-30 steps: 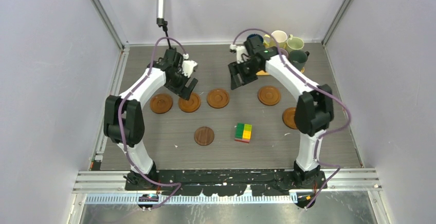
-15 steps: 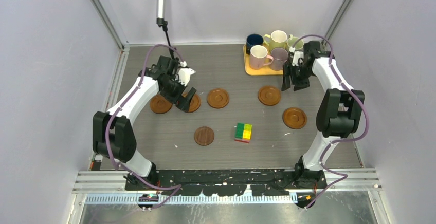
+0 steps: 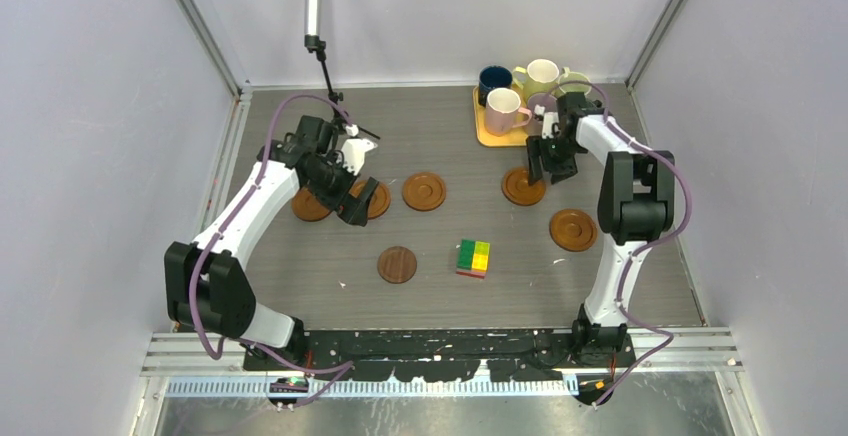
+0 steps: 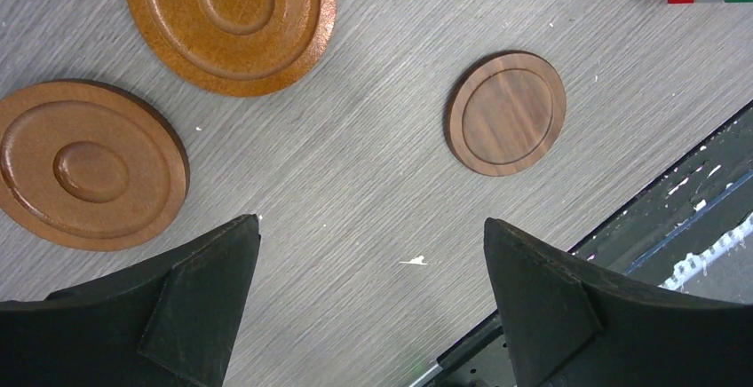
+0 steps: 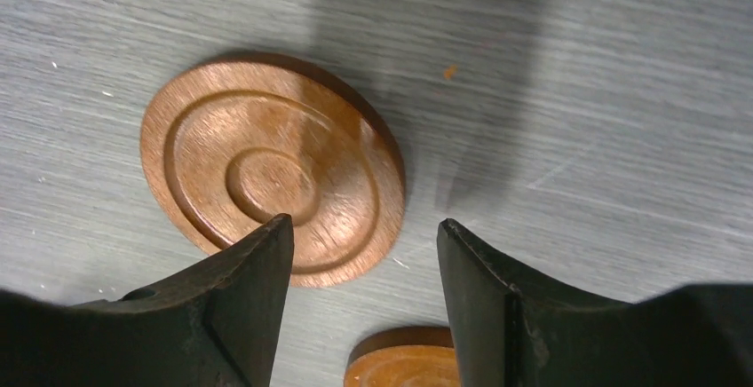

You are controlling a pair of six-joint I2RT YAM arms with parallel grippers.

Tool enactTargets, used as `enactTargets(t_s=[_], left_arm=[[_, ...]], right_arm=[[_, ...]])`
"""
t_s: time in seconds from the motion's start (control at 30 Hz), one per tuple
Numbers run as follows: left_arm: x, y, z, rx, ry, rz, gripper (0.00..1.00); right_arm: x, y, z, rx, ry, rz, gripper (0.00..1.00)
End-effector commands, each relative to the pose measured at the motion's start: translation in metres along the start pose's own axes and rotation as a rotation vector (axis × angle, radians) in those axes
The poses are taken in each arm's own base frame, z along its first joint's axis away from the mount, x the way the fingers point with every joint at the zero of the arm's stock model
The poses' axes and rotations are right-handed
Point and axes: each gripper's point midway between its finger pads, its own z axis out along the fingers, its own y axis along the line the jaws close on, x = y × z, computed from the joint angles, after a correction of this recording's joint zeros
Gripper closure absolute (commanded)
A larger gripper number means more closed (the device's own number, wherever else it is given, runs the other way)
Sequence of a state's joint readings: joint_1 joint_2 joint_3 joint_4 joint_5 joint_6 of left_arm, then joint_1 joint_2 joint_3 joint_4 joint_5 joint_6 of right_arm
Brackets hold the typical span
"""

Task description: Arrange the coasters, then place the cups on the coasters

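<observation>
While the left end effector gapes, the dark coaster shows woodgrain.

The overhead camera looks steeply down from behind the arms, far enough back to take in the whole table. The left wrist camera faces down from close range and shares the dark coaster, at its 2 o'clock. The right wrist camera sits nearer still and shares a coaster, at its 10 o'clock.
</observation>
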State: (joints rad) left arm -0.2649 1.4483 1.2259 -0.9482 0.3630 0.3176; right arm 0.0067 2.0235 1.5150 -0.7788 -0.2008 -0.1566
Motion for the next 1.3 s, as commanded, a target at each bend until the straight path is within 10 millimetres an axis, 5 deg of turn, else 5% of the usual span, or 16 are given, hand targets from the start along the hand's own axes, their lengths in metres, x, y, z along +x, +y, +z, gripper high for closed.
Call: enactTargets(t_s=[0.0, 0.33, 0.93, 1.13, 1.27], left_arm=[[0.000, -0.005, -0.006, 0.011, -0.023, -0.003, 0.00], [-0.004, -0.004, -0.006, 0.009, -0.027, -0.008, 0.00], [-0.002, -0.003, -0.004, 0.005, -0.021, -0.015, 0.00], [-0.001, -0.003, -0.006, -0.004, -0.024, -0.013, 0.00], [0.000, -0.003, -0.005, -0.001, -0.021, -0.014, 0.00]], right_arm=[[-0.022, 0.014, 0.010, 0.030, -0.045, -0.064, 0.37], [0.000, 0.060, 0.040, 0.030, 0.026, -0.202, 0.51], [-0.004, 0.111, 0.042, -0.007, 0.017, -0.276, 0.55], [-0.012, 0.117, 0.032, -0.019, -0.005, -0.257, 0.51], [-0.027, 0.120, 0.001, -0.030, -0.049, -0.245, 0.39]])
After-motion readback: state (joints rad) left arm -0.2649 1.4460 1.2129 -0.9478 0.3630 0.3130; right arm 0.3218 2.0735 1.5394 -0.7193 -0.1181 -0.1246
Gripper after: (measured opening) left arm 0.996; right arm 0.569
